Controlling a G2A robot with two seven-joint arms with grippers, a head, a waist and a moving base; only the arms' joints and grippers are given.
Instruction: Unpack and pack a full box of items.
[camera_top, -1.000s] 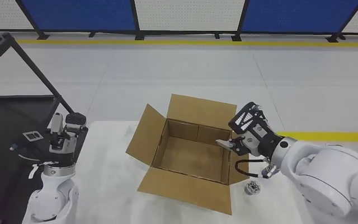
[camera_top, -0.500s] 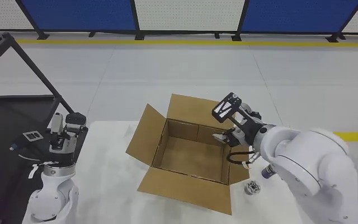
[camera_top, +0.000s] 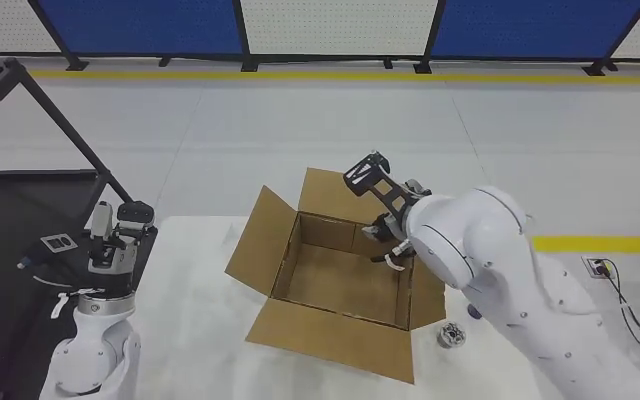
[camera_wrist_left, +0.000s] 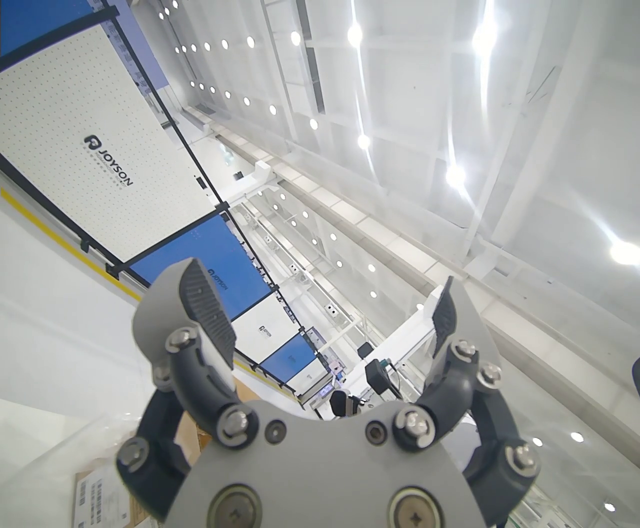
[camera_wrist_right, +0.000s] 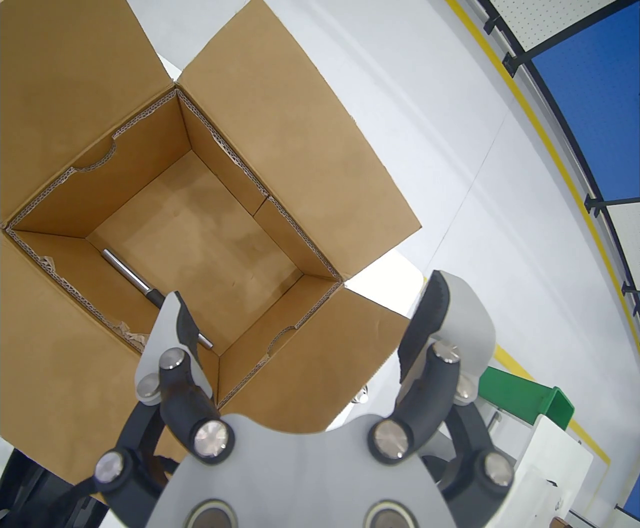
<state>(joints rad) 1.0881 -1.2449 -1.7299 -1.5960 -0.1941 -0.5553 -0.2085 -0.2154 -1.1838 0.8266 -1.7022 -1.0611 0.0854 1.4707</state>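
Note:
An open cardboard box (camera_top: 330, 335) stands mid-table with all its flaps folded out. On its floor, along one wall, lies a thin metal rod with a dark middle (camera_wrist_right: 131, 280). My right gripper (camera_top: 385, 243) hangs over the box's far right corner. In its wrist view the right gripper (camera_wrist_right: 302, 305) is open and holds nothing. At the table's left edge my left gripper (camera_top: 118, 225) points upward, away from the box. Seen from its own wrist, the left gripper (camera_wrist_left: 320, 290) is open against the ceiling, with nothing in it.
A small round metal part (camera_top: 452, 334) lies on the table right of the box. A black cart (camera_top: 40, 230) stands at the far left. Beyond the box the right wrist view shows a green block (camera_wrist_right: 530, 400) and a white casing (camera_wrist_right: 555, 460).
My right arm has swung from beside the box's right flap leftward and farther back, to above the far right corner. The left arm has stayed still.

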